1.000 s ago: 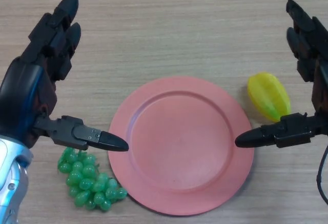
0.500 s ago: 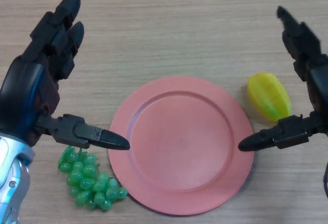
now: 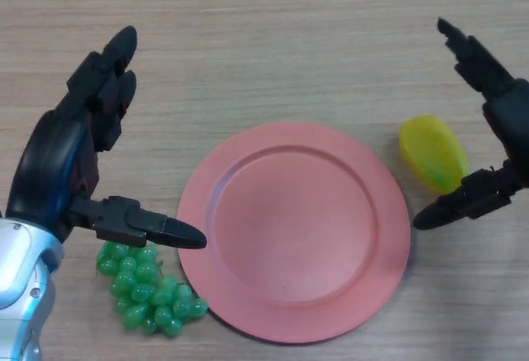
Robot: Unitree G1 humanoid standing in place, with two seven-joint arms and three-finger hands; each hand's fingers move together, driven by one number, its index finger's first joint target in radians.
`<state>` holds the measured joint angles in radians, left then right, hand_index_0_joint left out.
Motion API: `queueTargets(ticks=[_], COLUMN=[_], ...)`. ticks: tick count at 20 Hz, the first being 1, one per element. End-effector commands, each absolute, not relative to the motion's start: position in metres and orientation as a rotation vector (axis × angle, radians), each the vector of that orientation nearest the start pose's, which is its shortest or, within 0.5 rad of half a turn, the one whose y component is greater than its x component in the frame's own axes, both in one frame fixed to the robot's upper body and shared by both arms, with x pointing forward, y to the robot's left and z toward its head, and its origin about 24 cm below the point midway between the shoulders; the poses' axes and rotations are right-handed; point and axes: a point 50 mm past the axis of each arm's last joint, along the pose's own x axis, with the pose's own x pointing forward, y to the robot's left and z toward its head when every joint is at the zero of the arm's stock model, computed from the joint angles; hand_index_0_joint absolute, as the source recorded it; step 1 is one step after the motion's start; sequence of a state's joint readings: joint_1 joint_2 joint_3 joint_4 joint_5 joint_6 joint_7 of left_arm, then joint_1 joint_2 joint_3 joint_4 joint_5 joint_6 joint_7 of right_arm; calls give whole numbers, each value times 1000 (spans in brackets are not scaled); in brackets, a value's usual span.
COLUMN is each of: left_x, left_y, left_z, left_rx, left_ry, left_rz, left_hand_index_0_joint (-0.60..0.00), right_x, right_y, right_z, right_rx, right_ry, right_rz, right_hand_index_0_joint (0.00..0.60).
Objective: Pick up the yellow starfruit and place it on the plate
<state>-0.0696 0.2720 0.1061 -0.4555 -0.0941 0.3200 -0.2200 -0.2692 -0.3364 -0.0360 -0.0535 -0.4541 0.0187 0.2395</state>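
The yellow starfruit [image 3: 432,153] lies on the wooden table just right of the pink plate [image 3: 293,230]. The plate holds nothing. My right hand [image 3: 506,121] is open at the right edge, its fingers stretched above and beyond the starfruit and its thumb below it, not touching the fruit. My left hand [image 3: 70,163] is open at the left, its thumb reaching toward the plate's left rim.
A bunch of green grapes [image 3: 146,286] lies on the table at the plate's lower left, under my left thumb. The light wooden table [image 3: 273,39] stretches beyond the plate.
My right hand has turned and shifted right, its thumb pulling back off the plate's rim to below the starfruit. My left hand has drifted slightly down and right. The starfruit has not moved.
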Motion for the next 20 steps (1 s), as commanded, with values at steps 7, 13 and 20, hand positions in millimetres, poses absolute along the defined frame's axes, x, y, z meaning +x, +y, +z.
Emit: queueTargets(ticks=[7, 13, 20], left_x=[240, 242, 241], left_y=[198, 206, 211], left_z=[179, 179, 174], left_rx=[308, 315, 320], left_ry=[-445, -428, -404], left_rz=[-132, -113, -98], left_hand_index_0_joint=[0, 0, 0], right_x=[334, 355, 363], right_y=[-197, -204, -205], right_z=[146, 131, 121], right_rx=[-903, -955, -1109], right_ry=[-323, -277, -321], right_rz=[175, 183, 198], right_hand_index_0_joint=[0, 0, 400])
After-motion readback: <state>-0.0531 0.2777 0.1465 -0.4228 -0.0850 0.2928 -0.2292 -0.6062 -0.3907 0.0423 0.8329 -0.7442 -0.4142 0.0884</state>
